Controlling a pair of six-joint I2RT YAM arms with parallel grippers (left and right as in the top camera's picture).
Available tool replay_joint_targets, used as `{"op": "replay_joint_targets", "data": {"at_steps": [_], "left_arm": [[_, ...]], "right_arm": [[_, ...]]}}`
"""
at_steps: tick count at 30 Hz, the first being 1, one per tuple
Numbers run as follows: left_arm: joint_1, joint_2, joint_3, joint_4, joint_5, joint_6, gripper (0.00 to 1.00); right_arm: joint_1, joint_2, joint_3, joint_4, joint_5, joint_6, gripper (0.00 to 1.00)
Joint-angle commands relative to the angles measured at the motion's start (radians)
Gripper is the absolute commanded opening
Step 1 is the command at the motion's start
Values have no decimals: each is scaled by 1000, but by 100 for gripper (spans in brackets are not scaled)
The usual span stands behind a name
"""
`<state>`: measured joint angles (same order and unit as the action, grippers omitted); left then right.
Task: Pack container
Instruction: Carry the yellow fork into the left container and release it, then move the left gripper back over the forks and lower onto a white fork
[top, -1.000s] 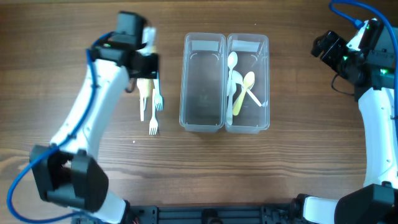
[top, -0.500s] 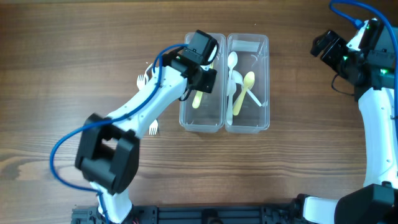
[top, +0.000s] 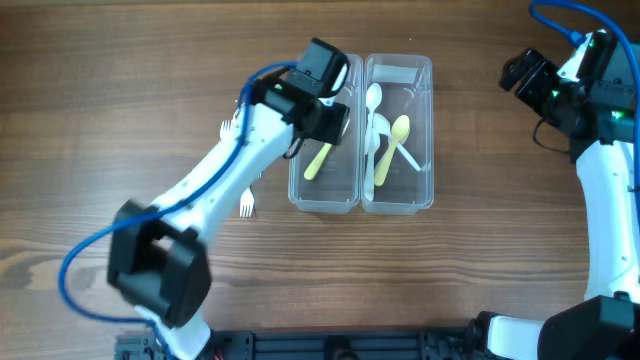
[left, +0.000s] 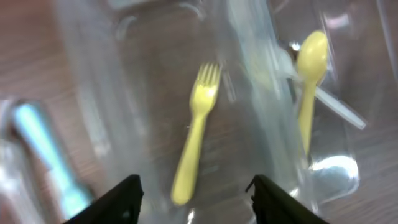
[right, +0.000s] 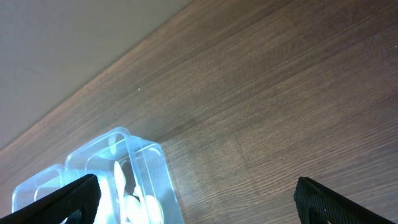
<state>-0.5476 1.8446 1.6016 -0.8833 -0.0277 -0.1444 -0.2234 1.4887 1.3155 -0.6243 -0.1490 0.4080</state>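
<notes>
Wooden worktop (top: 120, 80) from overhead: the container (top: 361, 205) sits near the middle with the left hand (top: 330, 122) over its left bin. One yellow fork (top: 318, 160) lies loose in there, one yellow spoon (top: 396, 140) and at least two white spoons (top: 374, 98) are in the right bin, and two white forks (top: 246, 205) show on the wood just left of it. Left wrist view now: fingers spread, released, that one fork flat on the bin floor below them, touching neither. Right wrist view: the right hand (right: 199, 193) gapes wide on nothing, well apart from the container, both bins down in the corner.
</notes>
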Motion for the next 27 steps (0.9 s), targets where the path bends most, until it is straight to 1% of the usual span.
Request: {"op": "replay_joint_targets", "data": {"at_steps": [1, 3, 8, 13, 14, 16, 27], "left_arm": [[80, -22, 6, -103, -146, -2, 62], [139, -15, -31, -117, -129, -3, 60], [277, -13, -134, -71, -92, -25, 58], [378, -2, -251, 37, -48, -19, 53], [389, 3, -274, 61, -48, -19, 52], [405, 20, -316, 121, -48, -20, 47], [415, 143, -326, 199, -71, -17, 45]], "right_arm": [[0, 11, 1, 3, -5, 14, 100], [0, 11, 1, 3, -5, 14, 100], [0, 11, 1, 3, -5, 14, 100], [0, 11, 1, 3, -5, 13, 100], [0, 11, 1, 3, -5, 13, 100], [0, 11, 1, 3, -5, 14, 100], [0, 11, 1, 3, -5, 13, 100]]}}
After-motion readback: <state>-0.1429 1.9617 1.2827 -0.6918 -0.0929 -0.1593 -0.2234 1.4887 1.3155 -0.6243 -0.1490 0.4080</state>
